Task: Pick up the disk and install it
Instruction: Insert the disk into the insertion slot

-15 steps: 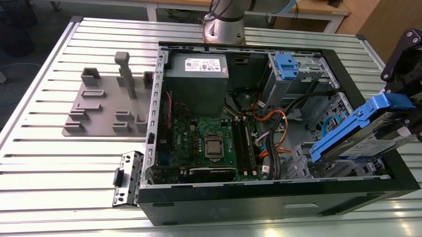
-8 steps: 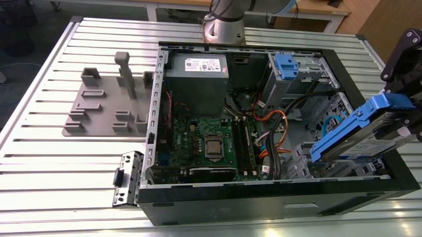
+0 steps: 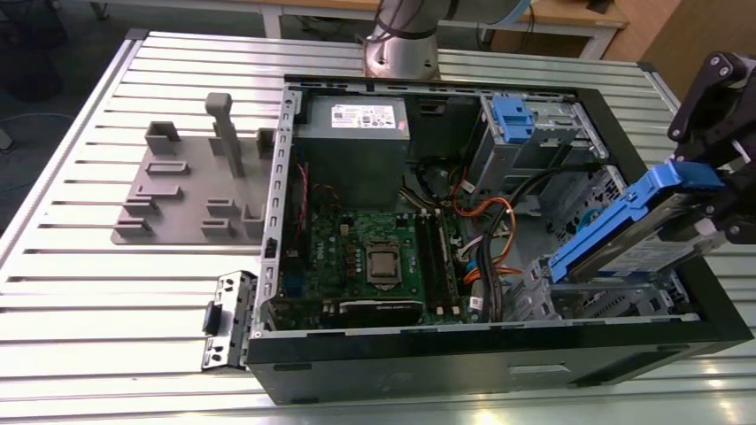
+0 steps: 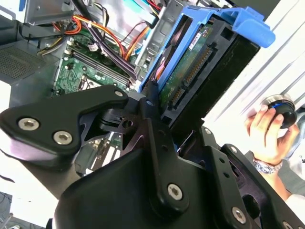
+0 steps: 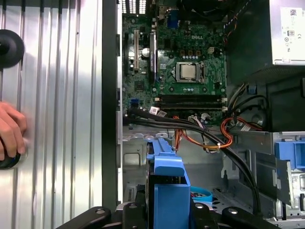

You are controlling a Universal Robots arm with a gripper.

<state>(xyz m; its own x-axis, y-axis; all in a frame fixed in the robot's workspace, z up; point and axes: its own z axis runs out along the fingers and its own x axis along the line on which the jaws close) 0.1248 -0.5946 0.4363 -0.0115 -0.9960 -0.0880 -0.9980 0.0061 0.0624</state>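
The gripper [image 3: 697, 199] is closed on the disk [image 3: 632, 226], its jaws clamped on the drive's two flat faces at one end; the drive stands out from the jaws on edge and tilted, its blue side rail [image 3: 626, 212] uppermost, in the air above the corner of the open computer case [image 3: 497, 350] at the exterior view's right; in the second wrist view the disk [image 4: 190, 78] runs away from the jaws with its connector edge and circuit side exposed and a blue end tab at the far tip; in the first wrist view the blue rail [image 5: 167, 179] sits directly between the jaws; beyond the jaws lies the motherboard [image 5: 183, 71], with orange and black cables [image 5: 209, 136] between it and the held drive; a grey metal cage with a blue plastic tab [image 3: 526, 119] stands in the case well apart from the jaws, beside the grey power supply box [image 3: 354, 133]; a grey fixture plate [image 3: 189, 190] lies on the slatted table [image 3: 83, 301] outside the case; a person's hand [image 4: 267, 131] grips a round knob beside the case.
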